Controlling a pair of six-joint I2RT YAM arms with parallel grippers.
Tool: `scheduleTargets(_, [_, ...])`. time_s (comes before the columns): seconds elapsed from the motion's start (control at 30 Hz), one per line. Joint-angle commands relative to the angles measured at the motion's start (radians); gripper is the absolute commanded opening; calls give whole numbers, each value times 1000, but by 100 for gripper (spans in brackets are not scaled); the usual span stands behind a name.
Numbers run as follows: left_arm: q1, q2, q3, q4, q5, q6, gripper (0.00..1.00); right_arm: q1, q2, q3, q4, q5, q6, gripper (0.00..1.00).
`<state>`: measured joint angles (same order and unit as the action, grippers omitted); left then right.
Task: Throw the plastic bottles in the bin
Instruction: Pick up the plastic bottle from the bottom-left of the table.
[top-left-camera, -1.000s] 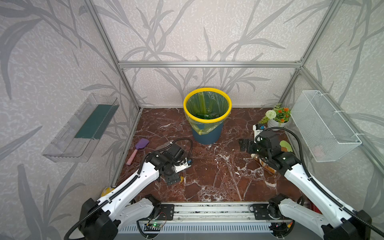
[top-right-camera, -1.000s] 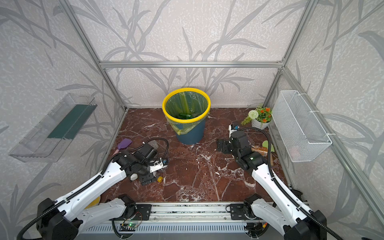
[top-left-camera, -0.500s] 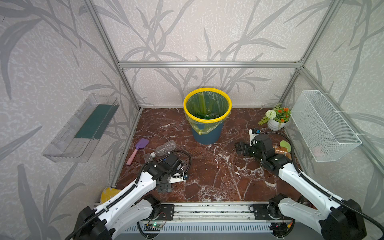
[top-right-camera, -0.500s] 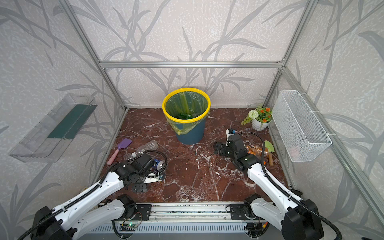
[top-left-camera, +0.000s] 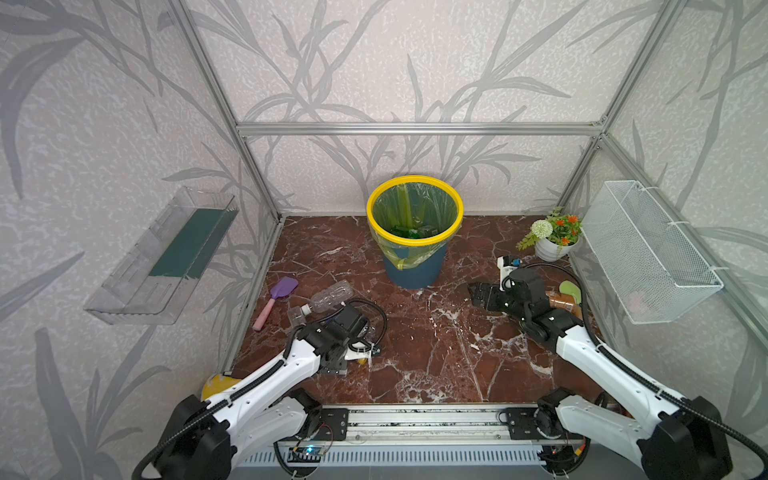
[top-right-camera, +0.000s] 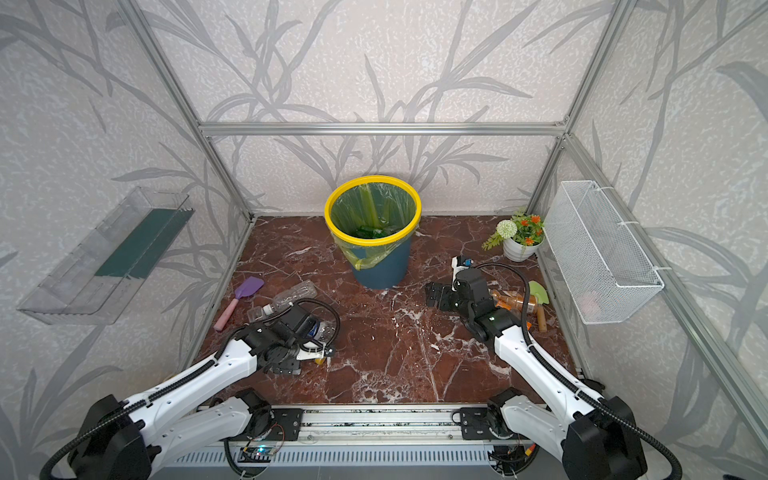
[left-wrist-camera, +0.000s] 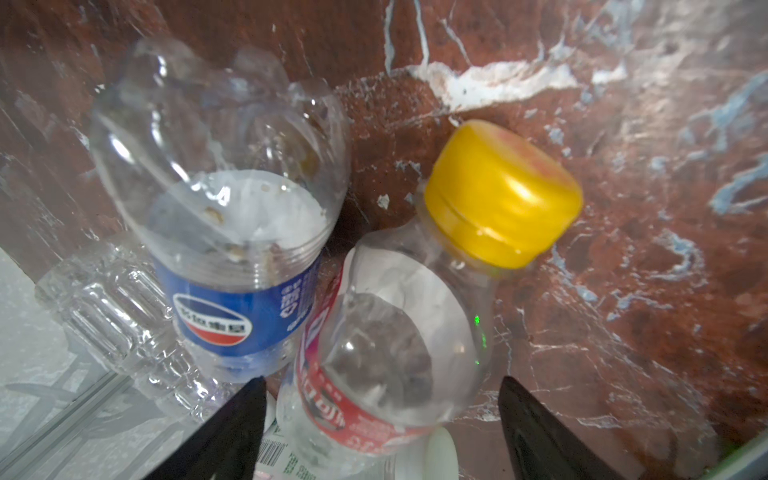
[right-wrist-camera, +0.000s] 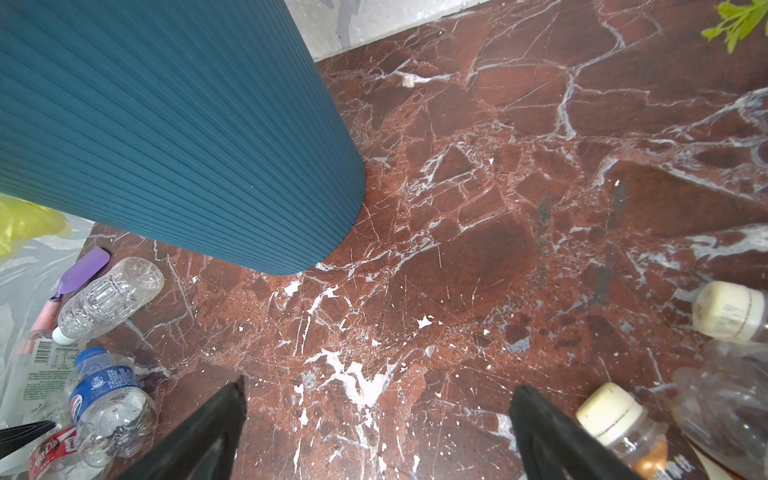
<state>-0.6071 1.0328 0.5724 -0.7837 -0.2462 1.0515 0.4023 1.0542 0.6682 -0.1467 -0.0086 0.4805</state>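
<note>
Left tool (left-wrist-camera: 382, 380): jaws apart, straddling the red-labelled bottle (left-wrist-camera: 386, 340), yellow cap, which lies on the worktop (left-wrist-camera: 623, 124). The blue-labelled bottle (left-wrist-camera: 232, 232) lies just beside it. Bin (top-left-camera: 414, 266): centre rear, with discarded bottles (top-left-camera: 409, 230) inside. Right tool (right-wrist-camera: 380, 384): jaws wide apart over the worktop, holding nothing. Cream-capped bottles (right-wrist-camera: 619, 428) lie just beside it.

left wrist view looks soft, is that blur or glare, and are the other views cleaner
Left wrist view: the yellow cap and the floor near the edges are smeared, white glare on the blue-label bottle; right wrist view: the ribs of the bin are crisp, the cream-capped bottle at the edge soft; both top views: sharp, evenly lit, faint shadows.
</note>
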Motion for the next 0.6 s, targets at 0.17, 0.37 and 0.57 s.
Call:
scheduleTargets(0.17, [-2, 29, -29, -3, 18, 46, 84, -20, -20, -17, -2, 8, -2, 100])
scheduleTargets(0.37, [-3, 17, -78, -7, 27, 90, 78, -26, -38, -22, -14, 16, -2, 100])
scheduleTargets(0.57, [-3, 20, -70, 10, 42, 90, 66, -34, -47, -26, -16, 12, 1, 100])
